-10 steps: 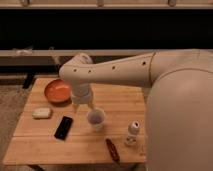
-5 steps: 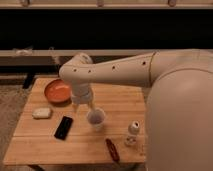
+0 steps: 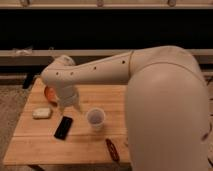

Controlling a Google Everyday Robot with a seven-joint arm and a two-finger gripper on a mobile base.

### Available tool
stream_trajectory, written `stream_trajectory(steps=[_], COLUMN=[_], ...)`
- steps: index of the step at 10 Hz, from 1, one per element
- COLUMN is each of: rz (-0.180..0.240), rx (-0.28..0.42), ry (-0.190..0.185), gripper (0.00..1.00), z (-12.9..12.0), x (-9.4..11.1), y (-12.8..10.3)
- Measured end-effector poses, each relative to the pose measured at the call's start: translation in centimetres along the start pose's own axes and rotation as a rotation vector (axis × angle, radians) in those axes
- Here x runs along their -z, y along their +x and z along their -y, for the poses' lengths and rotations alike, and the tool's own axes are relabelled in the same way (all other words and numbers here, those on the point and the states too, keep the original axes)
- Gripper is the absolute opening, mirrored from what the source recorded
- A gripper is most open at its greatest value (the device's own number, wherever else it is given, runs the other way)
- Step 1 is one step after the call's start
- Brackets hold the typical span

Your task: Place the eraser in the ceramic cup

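Note:
The eraser (image 3: 63, 127) is a flat black block lying on the wooden table (image 3: 35, 145), left of centre. The ceramic cup (image 3: 95, 119) is small and white and stands upright just to the eraser's right. My gripper (image 3: 69, 106) hangs down from the big white arm, just above and behind the eraser, to the left of the cup. It holds nothing that I can see.
An orange bowl (image 3: 49, 93) at the back left is mostly hidden behind the arm. A pale rectangular block (image 3: 42, 113) lies left of the eraser. A dark red oblong thing (image 3: 112, 149) lies near the front edge. My arm's bulk (image 3: 165, 115) covers the table's right side.
My arm has swung left and forward. The gripper has moved from behind the cup to over the eraser's far end. The arm now hides most of the bowl and the table's right side.

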Motion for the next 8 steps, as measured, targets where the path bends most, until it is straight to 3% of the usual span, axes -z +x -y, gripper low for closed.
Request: stream_trajectory(steps=[2,4,6,8], rz=[-0.028,-0.056,-0.065,-0.072], rx=[0.036,0.045,0.04,0.036], ry=[-0.011,-0.021,-0.035,-0.054], gripper=[0.65,0.65,0.65,0.65], z=[-5.4,-8.5,-9.7,-9.1], x=[-1.5,-4.0,-7.0,-8.2], y=[-0.6,-0.9,-2.2,-3.5])
